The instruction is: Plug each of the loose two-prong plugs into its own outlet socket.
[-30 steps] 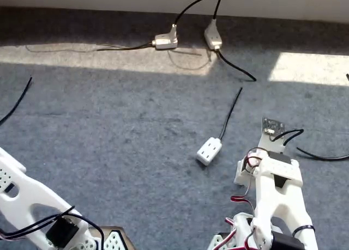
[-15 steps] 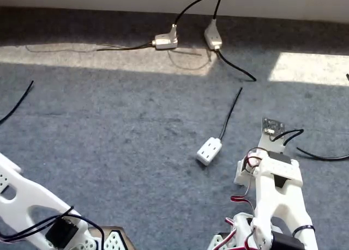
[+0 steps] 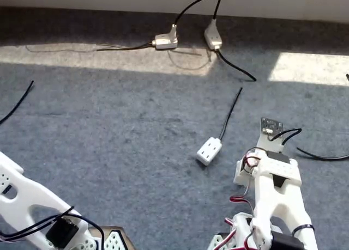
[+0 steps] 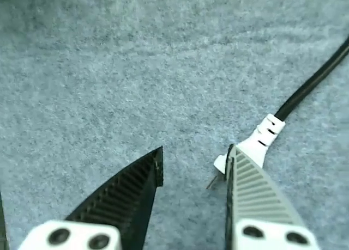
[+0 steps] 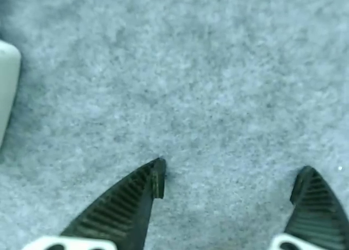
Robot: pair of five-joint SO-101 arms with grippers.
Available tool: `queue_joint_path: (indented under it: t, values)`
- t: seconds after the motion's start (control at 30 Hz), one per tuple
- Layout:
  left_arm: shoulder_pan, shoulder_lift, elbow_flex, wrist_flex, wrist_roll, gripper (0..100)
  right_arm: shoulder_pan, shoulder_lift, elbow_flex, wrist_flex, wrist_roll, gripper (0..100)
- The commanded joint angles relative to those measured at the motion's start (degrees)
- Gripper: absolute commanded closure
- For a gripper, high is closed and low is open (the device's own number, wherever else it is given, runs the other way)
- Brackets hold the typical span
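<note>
Both grippers open over grey carpet, with a loose plug at the left one.
The left gripper [image 4: 194, 152] has its jaws spread. The white plug [image 4: 255, 145], on a black cord [image 4: 313, 81], lies just beside its pale finger [image 4: 248, 190], prongs pointing into the gap. The right gripper [image 5: 232, 167] is spread wide over the carpet [image 5: 218, 70], and a white socket [image 3: 209, 150] lies near it, off to its left.
</note>
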Motion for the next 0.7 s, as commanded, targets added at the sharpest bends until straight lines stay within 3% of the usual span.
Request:
queue_joint_path:
  t: [0.0, 0.1, 0.67]
  values:
    - [-0.9, -0.1, -0.7, 6.3, -3.2, 80, -1.4, -0.7, 0.0, -1.2, -0.6, 63.9]
    - [-0.6, 0.0, -0.7, 11.5, -7.2, 80, -1.4, -0.7, 0.0, -1.2, -0.6, 63.9]
    - [-0.4, 0.4, 4.2, 12.9, -7.5, 81, -1.2, -0.7, 0.1, -1.2, -0.6, 63.9]
